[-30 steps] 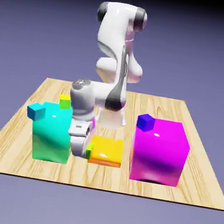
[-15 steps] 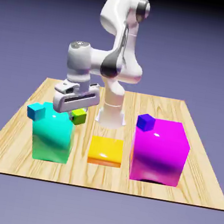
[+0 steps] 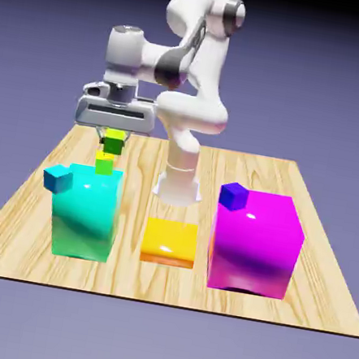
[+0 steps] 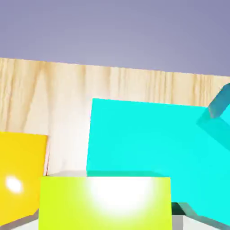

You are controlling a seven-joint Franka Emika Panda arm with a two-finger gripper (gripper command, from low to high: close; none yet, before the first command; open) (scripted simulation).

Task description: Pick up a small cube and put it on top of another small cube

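I am pinching a tiny yellow-green cube (image 4: 105, 202) between my fingers; in the hand view it is filling the bottom middle of the picture, large and glossy, and hiding most of both tips. In the exterior view my gripper (image 3: 114, 136) is hanging above the table (image 3: 12, 212) with that same cube (image 3: 114, 141) clamped at its lower end, clear of every surface. Just below it, apart from it, the other tiny yellow-green cube (image 3: 105, 162) is sitting at the back edge of the big cyan block (image 3: 85, 212). A tiny teal-blue cube (image 3: 57, 179) is resting at that block's corner toward the exterior view's left; in the hand view it (image 4: 220, 105) is showing at the right edge, over the cyan top (image 4: 148, 143). A flat yellow-orange block (image 3: 170, 242) is lying on the table beside the cyan one, in the middle of the exterior view. Toward the exterior view's right, a big magenta block (image 3: 254, 243) is standing, carrying a tiny dark blue cube (image 3: 233, 195) near its upper left corner.
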